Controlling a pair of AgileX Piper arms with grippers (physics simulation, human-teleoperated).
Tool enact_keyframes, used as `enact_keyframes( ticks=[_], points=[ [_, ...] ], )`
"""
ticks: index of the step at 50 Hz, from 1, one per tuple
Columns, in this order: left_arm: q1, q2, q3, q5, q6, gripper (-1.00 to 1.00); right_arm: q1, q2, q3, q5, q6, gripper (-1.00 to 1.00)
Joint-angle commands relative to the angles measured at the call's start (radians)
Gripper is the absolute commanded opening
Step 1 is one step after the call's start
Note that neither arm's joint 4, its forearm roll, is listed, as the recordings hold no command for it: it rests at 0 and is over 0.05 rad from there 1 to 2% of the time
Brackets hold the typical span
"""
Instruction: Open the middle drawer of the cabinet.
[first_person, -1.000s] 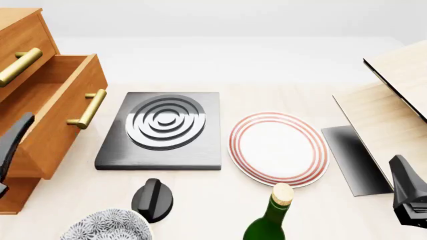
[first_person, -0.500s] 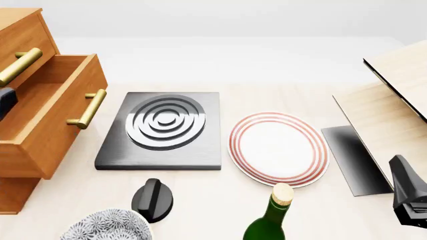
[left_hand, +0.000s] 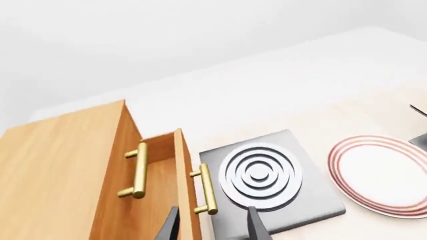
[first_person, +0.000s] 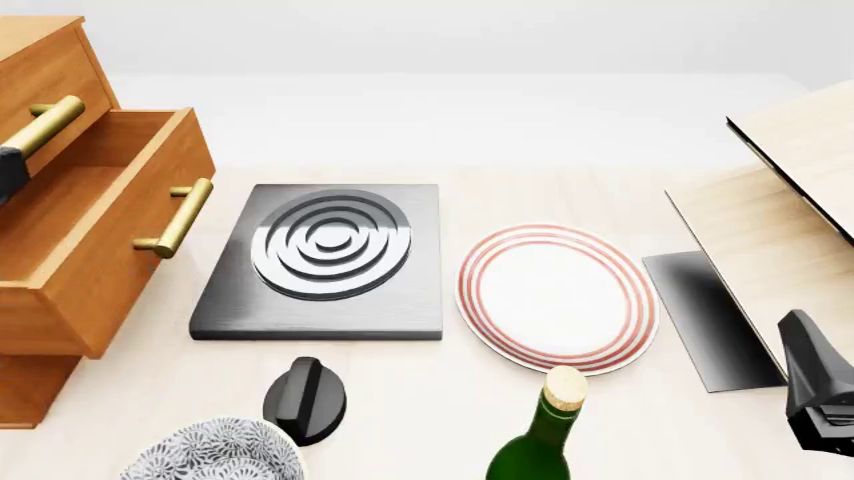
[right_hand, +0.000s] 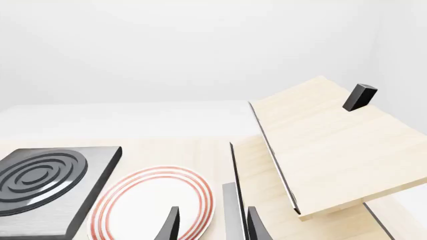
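from the left wrist we see the cabinet (left_hand: 60, 170), orange-brown with a fine wood grain, and the middle drawer (left_hand: 185, 190) pulled out from its face, its brass bar handle (left_hand: 207, 189) standing on two posts. the top drawer's handle (left_hand: 138, 170) sits further back. the left gripper (left_hand: 211, 225) shows two dark tapered fingers spread apart with nothing between them, one over the drawer front and one over the grey slab. that slab is a square stove plate (left_hand: 267, 180) with raised concentric rings, and beside it lies a white plate (left_hand: 380, 175) with red rim bands.

in the front view the middle drawer (first_person: 100, 235) juts out at the left, an open box with bare wooden floor. the stove plate (first_person: 327, 258) lies just beside it, then the plate (first_person: 558, 297). near the front edge sit a black knob (first_person: 304, 398), a patterned bowl (first_person: 214, 455) and a green bottle (first_person: 541, 440) with a cork. the right gripper (first_person: 814, 390) is a dark shape at the right edge; here we cannot tell its opening.

from the right wrist the right gripper (right_hand: 211, 225) has its fingers parted and empty, above the plate (right_hand: 153, 205). a pale light-wood board structure (right_hand: 333, 145) tilts alongside, with a small black block (right_hand: 359, 96) on it.
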Motion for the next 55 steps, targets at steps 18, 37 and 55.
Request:
enact_keyframes(
  ticks=[18, 37, 55],
  points=[
    [0.135, 0.032, 0.001, 0.043, -0.185, 1.00, 0.005, -0.002, 0.006, -0.007, -0.006, 1.00],
    [0.153, 0.019, 0.007, 0.050, -0.147, 1.00, 0.005, -0.002, 0.006, -0.008, -0.006, 1.00],
    [0.127, 0.075, -0.043, 0.129, -0.127, 1.00, 0.005, -0.002, 0.006, -0.008, -0.006, 1.00]
  ],
)
